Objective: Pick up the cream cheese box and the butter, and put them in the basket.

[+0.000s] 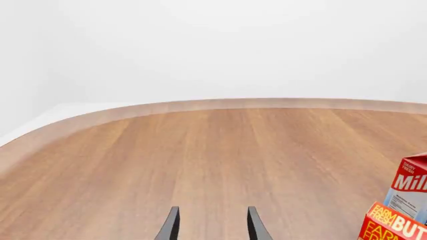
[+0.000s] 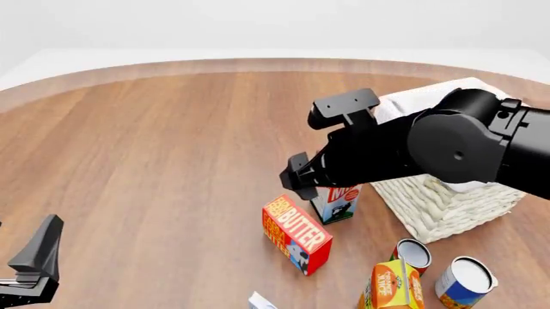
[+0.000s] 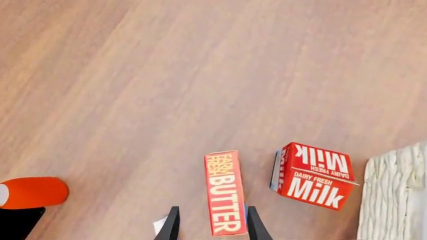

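Landmark: the milk carton (image 2: 337, 205) stands upright on the tabletop (image 2: 172, 148); every place below is told from it.
Butter: the butter (image 2: 297, 234) lies on its long side just beside the milk carton, on the side away from the basket. The two look very close; you cannot tell if they touch.
Basket: the basket (image 2: 447, 206) sits just on the other side of the milk carton.
Cream cheese box: only a small white corner (image 2: 260, 301) shows at the bottom edge, past the butter from the milk carton. It may be that box, but you cannot be sure.
Right hand: your right hand (image 3: 211, 225) hangs above the butter with its fingers apart, holding nothing. One long edge of the butter shows between them.
Left hand: your left hand (image 1: 211, 224) is well away from the milk carton, fingers apart, over bare wood.
How the butter will feel: likely light and stiff, with smooth printed sides that could slip.
Where to hold: squeeze it across the narrow way, near the middle of its length.
Watch out: the milk carton is tall and could tip if a finger bumps it.
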Available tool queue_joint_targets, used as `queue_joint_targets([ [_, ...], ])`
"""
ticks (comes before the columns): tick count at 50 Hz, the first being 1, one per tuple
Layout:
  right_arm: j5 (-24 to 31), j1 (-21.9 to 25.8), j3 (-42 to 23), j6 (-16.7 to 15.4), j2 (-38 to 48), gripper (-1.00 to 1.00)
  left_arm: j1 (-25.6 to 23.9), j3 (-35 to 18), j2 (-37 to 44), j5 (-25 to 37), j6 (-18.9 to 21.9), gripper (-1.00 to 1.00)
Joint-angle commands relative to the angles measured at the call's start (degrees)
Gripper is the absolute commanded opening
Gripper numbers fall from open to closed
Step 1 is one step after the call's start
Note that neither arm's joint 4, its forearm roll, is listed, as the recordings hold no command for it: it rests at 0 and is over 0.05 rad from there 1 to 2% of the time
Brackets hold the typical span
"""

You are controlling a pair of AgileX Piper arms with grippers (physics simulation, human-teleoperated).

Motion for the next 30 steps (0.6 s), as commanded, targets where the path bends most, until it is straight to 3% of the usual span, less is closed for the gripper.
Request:
queue_joint_targets([
  [1,-2.2,-0.6,2.3,0.5,0.8,1.00,0.0,0.0,0.0,0.0,0.0,1.00],
  [30,-7.1,-0.4,7.2,2.3,3.4,1.00,0.0,0.0,0.0,0.0,0.0,1.00],
])
